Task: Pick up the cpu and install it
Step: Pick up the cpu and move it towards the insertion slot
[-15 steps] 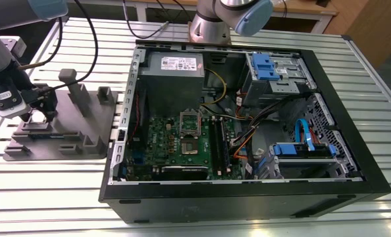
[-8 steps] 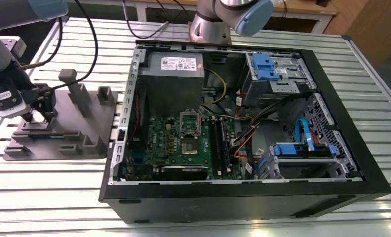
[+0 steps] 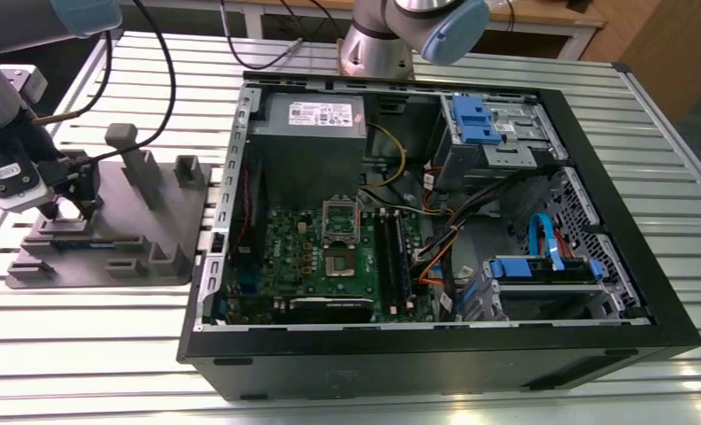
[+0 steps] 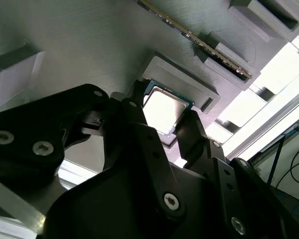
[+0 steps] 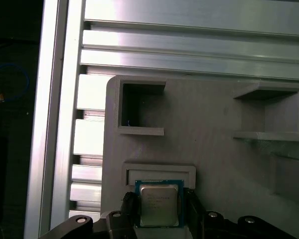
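Open PC case (image 3: pixel 445 221) lies on its side on a slatted aluminium table (image 3: pixel 91 336). Inside the case, a green motherboard (image 3: pixel 315 266) sits toward the exterior view's left, with a silver socket frame (image 3: pixel 341 221) roughly mid-board and a grey power supply (image 3: pixel 315 115) at the far end. Blue drive caddies (image 3: pixel 474 119) fill the case's other side, with loose cables (image 3: pixel 435 255) running between. Just outside the case, on the exterior view's left, a grey fixture tray (image 3: pixel 127 221) rests on the table. In the second wrist view, a memory stick (image 4: pixel 199 42) stands on edge in one of the tray's slots.
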### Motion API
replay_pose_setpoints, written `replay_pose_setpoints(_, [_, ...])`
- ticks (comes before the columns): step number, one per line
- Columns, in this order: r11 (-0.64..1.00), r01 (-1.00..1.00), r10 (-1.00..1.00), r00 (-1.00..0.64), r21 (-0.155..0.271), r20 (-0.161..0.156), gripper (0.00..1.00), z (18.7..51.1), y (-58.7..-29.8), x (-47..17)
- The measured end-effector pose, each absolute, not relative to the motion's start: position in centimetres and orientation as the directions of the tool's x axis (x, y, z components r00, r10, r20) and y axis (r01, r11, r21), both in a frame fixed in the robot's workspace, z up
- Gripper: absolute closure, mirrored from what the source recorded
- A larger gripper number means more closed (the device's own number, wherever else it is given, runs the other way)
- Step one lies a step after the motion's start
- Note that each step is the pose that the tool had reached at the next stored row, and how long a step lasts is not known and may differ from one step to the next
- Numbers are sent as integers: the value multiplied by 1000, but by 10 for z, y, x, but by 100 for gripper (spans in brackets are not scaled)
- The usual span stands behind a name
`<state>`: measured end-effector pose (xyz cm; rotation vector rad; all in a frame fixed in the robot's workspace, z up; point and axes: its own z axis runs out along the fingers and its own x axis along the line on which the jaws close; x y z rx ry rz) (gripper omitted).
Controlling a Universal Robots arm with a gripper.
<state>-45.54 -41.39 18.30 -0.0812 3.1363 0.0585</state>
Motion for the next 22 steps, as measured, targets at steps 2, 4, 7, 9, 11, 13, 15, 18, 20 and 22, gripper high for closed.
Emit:
replay_pose_setpoints(2, [998,-52,-52,-999,37,-5,47,183,-414,-455])
replay_pose_setpoints(4, [998,-52,-52,-999,37,-5,47,183,-414,-455])
replay_pose_setpoints(7, [998,-52,-52,-999,37,-5,46,183,-414,-455])
replay_pose_setpoints(9, [998,-52,-52,-999,37,-5,40,183,-414,-455])
replay_pose_setpoints(11, [998,-52,-52,-999,37,-5,40,183,-414,-456])
replay_pose_setpoints(13, [998,-53,-53,-999,37,-5,40,183,-414,-456])
replay_pose_setpoints(15, [998,-57,-56,-998,37,-5,40,183,-414,-456])
replay_pose_setpoints(18, [997,-61,-61,-998,37,-5,40,182,-414,-456])
replay_pose_setpoints(20, [997,-62,-61,-998,37,-5,40,182,-414,-456])
replay_pose_setpoints(22, [997,-62,-61,-998,37,-5,41,182,-414,-456])
